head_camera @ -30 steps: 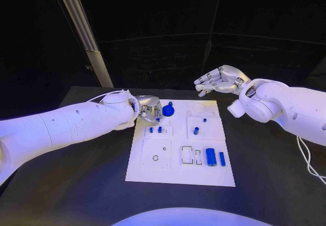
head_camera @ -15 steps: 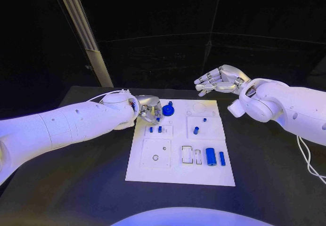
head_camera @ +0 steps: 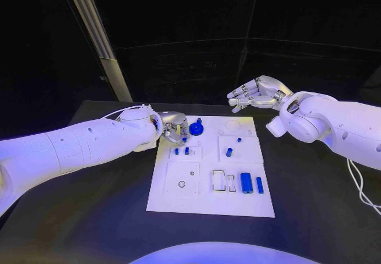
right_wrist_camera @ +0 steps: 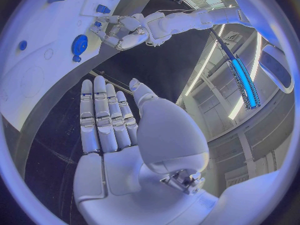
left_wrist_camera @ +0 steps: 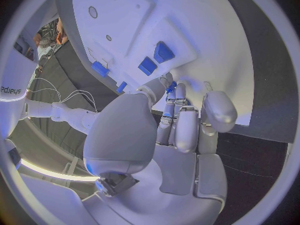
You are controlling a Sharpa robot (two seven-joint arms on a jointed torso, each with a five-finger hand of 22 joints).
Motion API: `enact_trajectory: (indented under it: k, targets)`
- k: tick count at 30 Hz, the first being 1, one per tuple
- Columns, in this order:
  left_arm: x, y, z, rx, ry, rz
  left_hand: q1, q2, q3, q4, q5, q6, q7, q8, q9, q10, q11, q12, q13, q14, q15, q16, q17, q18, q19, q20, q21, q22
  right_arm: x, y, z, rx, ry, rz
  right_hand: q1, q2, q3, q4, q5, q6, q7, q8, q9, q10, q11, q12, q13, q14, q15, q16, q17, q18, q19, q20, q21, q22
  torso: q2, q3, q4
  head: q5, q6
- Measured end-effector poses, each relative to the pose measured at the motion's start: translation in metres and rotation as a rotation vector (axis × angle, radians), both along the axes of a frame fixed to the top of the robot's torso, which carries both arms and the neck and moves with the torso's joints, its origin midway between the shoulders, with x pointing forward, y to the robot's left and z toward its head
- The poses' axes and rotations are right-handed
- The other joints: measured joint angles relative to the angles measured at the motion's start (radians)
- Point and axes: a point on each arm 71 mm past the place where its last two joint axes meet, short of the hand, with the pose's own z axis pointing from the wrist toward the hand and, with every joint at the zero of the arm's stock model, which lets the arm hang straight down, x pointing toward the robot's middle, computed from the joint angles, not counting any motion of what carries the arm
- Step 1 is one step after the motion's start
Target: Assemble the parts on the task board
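Little has shifted in the last second — both hands hold their places. On the black table (head_camera: 95,220) lies the white task board (head_camera: 208,204), blue parts (head_camera: 246,182) scattered across it. At its far-left corner the left hand (head_camera: 173,127) pinches a small blue part (left_wrist_camera: 170,87); beyond the far edge the right hand (head_camera: 255,92) hovers, fingers spread, holding nothing.

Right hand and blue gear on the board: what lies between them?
In the head view, only a strip of black table and bare white board lie between the right hand and the blue gear.
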Motion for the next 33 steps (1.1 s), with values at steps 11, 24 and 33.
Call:
enact_trajectory:
  k: [11, 24, 33]
  targets:
    - [0.0, 0.0, 0.0, 0.0, 0.001, -0.001, -0.001, 0.001, -0.003, -0.003, 0.0, 0.0, 0.0, 0.0, 0.0, -0.007, 0.0, 0.004, 0.001, 0.0, 0.0, 0.0, 0.0, 0.0, 0.0, 0.0, 0.0, 0.0, 0.0, 0.0, 0.0, 0.0, 0.0, 0.0, 0.0, 0.0, 0.0, 0.0, 0.0, 0.0, 0.0, 0.0, 0.0, 0.0, 0.0, 0.0, 0.0, 0.0, 0.0, 0.0, 0.0, 0.0, 0.0, 0.0, 0.0, 0.0, 0.0, -0.0004, 0.0, 0.001, -0.001]
    - [0.0, 0.013, 0.0, 0.003, -0.003, 0.022, -0.015, -0.014, -0.025, -0.003, 0.0, -0.074, -0.002, -0.044, -0.004, -0.15, 0.039, -0.036, -0.034, -0.002, 0.024, -0.004, -0.031, 0.0, -0.019, 0.019, -0.043, -0.031, 0.001, -0.002, 0.0, -0.002, 0.0, -0.005, 0.0, 0.0, 0.0, 0.0, 0.004, 0.0, 0.0, 0.0, 0.0, 0.0, 0.0, 0.0, 0.0, -0.004, 0.004, 0.0, 0.0, 0.0, 0.0, 0.0, 0.0, 0.0, 0.0, -0.0009, 0.0, 0.0, 0.001]
    - [-0.002, 0.022, 0.002, -0.015, -0.012, 0.039, -0.011, -0.009, -0.025, -0.003, 0.0, -0.074, -0.002, -0.044, -0.003, -0.15, 0.039, -0.036, -0.037, -0.002, 0.024, -0.004, -0.029, 0.0, -0.019, 0.019, -0.05, -0.035, 0.002, -0.003, -0.001, -0.005, -0.001, -0.007, 0.0, 0.0, 0.003, -0.003, 0.004, 0.0, 0.0, 0.0, 0.0, 0.0, 0.0, 0.0, 0.0, -0.004, 0.004, 0.0, -0.001, 0.0, 0.0, 0.0, 0.0, 0.0, 0.0, -0.0013, 0.0, 0.0, 0.0]
